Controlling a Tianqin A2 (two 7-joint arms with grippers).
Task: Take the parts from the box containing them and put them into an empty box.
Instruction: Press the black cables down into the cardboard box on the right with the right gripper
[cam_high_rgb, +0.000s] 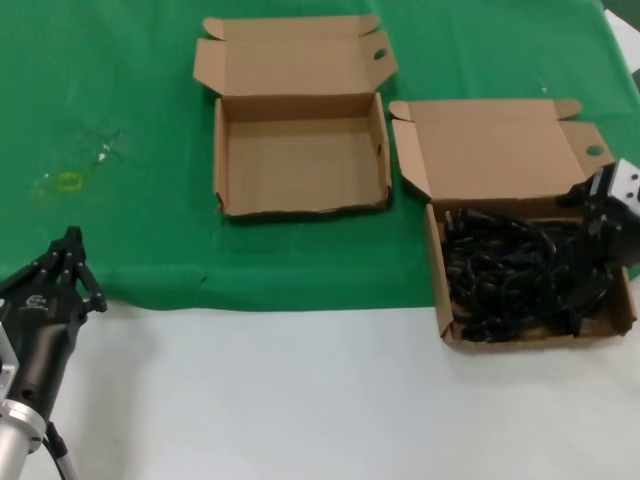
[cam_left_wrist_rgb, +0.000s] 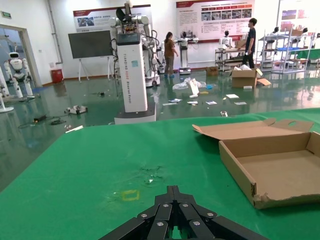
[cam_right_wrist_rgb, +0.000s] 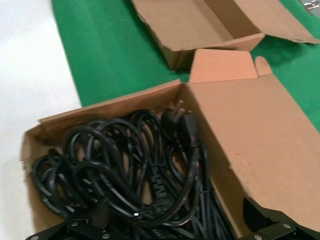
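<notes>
Parked left gripper (cam_high_rgb: 70, 262) sits closed and empty; right gripper (cam_high_rgb: 600, 235) spread wide over tangled black power cords (cam_high_rgb: 515, 270), way closer.

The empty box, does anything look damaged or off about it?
Yes. The empty box has a wavy, ragged front rim, and the left wrist view shows a small tear at its near corner. Otherwise it sits flat on the green cloth with its lid open.

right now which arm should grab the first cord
Right. The right tool hangs over the full box, spread above the cords. The left tool sits at the green mat's near edge, far from them.
</notes>
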